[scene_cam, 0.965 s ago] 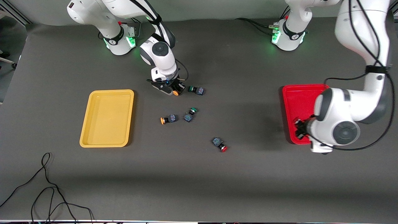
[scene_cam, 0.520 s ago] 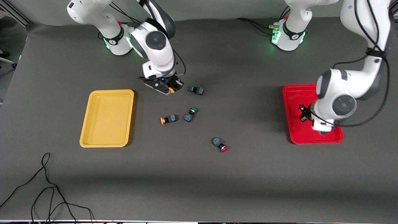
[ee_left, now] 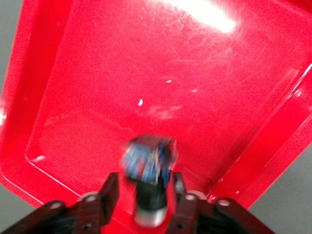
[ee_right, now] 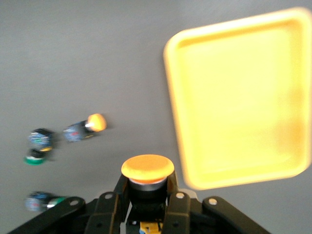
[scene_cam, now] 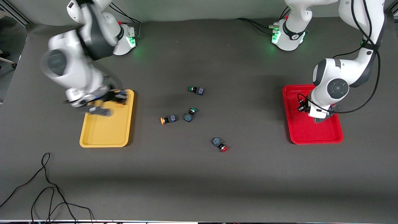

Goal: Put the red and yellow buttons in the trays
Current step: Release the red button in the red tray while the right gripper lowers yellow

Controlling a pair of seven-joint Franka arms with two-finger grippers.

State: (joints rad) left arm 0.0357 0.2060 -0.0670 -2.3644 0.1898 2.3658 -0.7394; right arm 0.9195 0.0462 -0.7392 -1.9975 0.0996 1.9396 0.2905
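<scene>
**A:** Where are the buttons?

**B:** Your right jaws pinch a yellow-capped button (ee_right: 147, 170) by its body, over the yellow tray (scene_cam: 105, 137) at its one-o'clock corner. Another push-button (ee_left: 148, 161) sits between your left jaws over the red tray (scene_cam: 314, 137); gripped or freed, I cannot tell.

**A:** Handling?

**B:** Light and rigid, I'd judge. The caps look slick, so take the flat-sided body.

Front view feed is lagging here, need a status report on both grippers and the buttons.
Right gripper shut on yellow button, over yellow tray. Left gripper over red tray, a button between its fingers. One yellow button, one red button, two green buttons on table. Nothing blocking.
</scene>
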